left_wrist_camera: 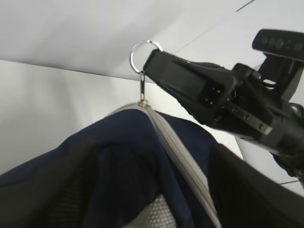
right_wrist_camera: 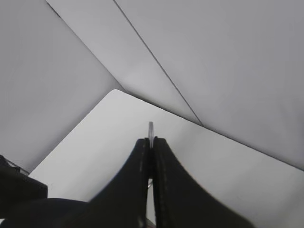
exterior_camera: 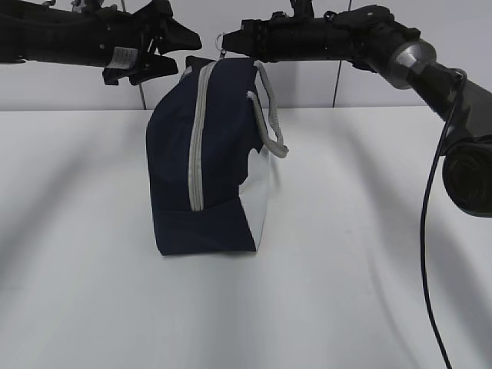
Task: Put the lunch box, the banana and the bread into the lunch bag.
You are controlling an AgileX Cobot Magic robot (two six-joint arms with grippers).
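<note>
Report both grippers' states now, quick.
Left gripper: open, holding nothing, beside the lunch bag top.
Right gripper: closed on the zipper's ring pull.

A plain white table (exterior_camera: 92, 254) fills the near and middle scene. Behind its far edge stands a pale grey wall (exterior_camera: 69, 84) of flat panels, with thin dark seams (exterior_camera: 336, 84) running up between them on the right.
</note>
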